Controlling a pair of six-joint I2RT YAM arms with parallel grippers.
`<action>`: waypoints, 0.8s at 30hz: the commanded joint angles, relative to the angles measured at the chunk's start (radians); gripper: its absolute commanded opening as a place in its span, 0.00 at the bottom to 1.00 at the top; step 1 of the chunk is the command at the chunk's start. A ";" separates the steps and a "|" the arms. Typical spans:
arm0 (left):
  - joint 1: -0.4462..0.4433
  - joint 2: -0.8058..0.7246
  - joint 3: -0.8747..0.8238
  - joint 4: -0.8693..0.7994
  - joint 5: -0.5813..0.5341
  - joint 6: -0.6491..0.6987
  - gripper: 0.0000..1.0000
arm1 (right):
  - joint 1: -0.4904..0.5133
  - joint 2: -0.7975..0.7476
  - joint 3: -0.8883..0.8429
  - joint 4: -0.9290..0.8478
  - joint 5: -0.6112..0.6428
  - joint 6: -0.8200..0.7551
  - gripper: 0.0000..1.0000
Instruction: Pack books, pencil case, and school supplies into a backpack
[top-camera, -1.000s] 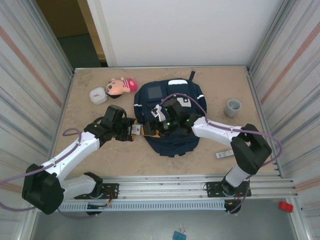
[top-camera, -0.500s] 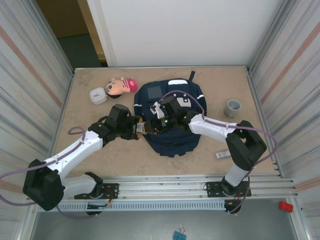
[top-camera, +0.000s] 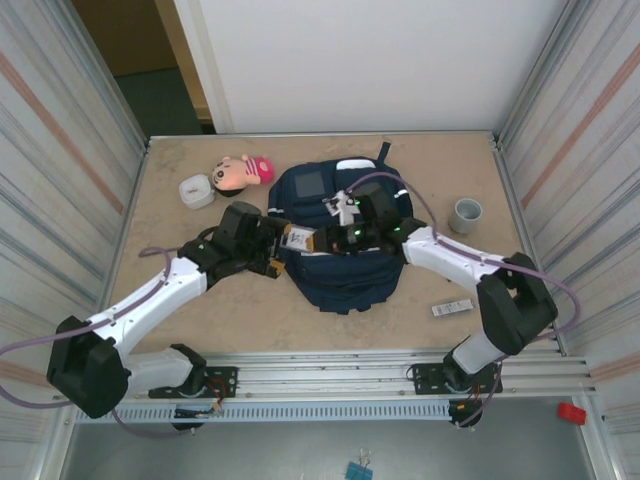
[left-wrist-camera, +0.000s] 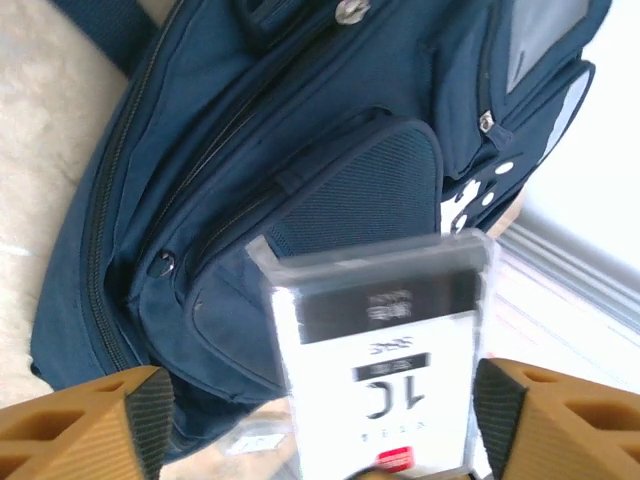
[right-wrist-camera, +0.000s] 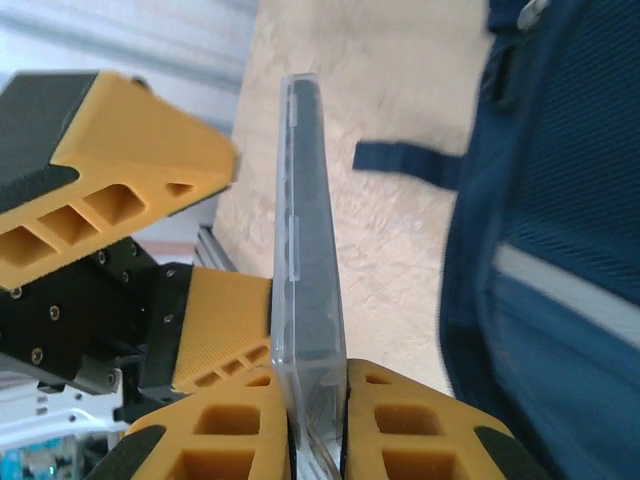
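Note:
The navy backpack (top-camera: 345, 275) lies flat mid-table. Over its left part, my two grippers meet over a black-and-white card-like pack (top-camera: 297, 238) in a clear case. My right gripper (right-wrist-camera: 318, 440) is shut on the near edge of the pack (right-wrist-camera: 308, 290), seen edge-on. My left gripper (left-wrist-camera: 320, 430) stands open around the pack (left-wrist-camera: 380, 370), with its left pad (left-wrist-camera: 150, 415) well clear of it. A slim white-and-black bar (top-camera: 452, 308) lies right of the backpack. A pink doll-shaped pencil case (top-camera: 243, 171) lies at the back left. The books are out of view.
A white rounded box (top-camera: 196, 190) sits beside the doll shape. A grey cup (top-camera: 465, 214) stands at the right. Metal walls close in both sides of the table. The left arm's fingers (right-wrist-camera: 215, 320) hang close beside the held pack.
My right gripper closed on the pack and my left gripper opened off it. Both grippers and the pack shifted a little to the right and farther back.

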 joint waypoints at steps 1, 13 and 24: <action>-0.018 0.044 0.125 -0.137 -0.084 0.316 0.82 | -0.125 -0.113 -0.043 -0.051 -0.080 -0.015 0.11; -0.138 0.185 0.261 -0.070 -0.139 1.382 0.72 | -0.746 -0.232 -0.072 -0.464 -0.427 -0.219 0.11; -0.294 0.501 0.372 -0.009 -0.038 2.162 0.91 | -0.867 -0.284 -0.072 -0.599 -0.408 -0.280 0.11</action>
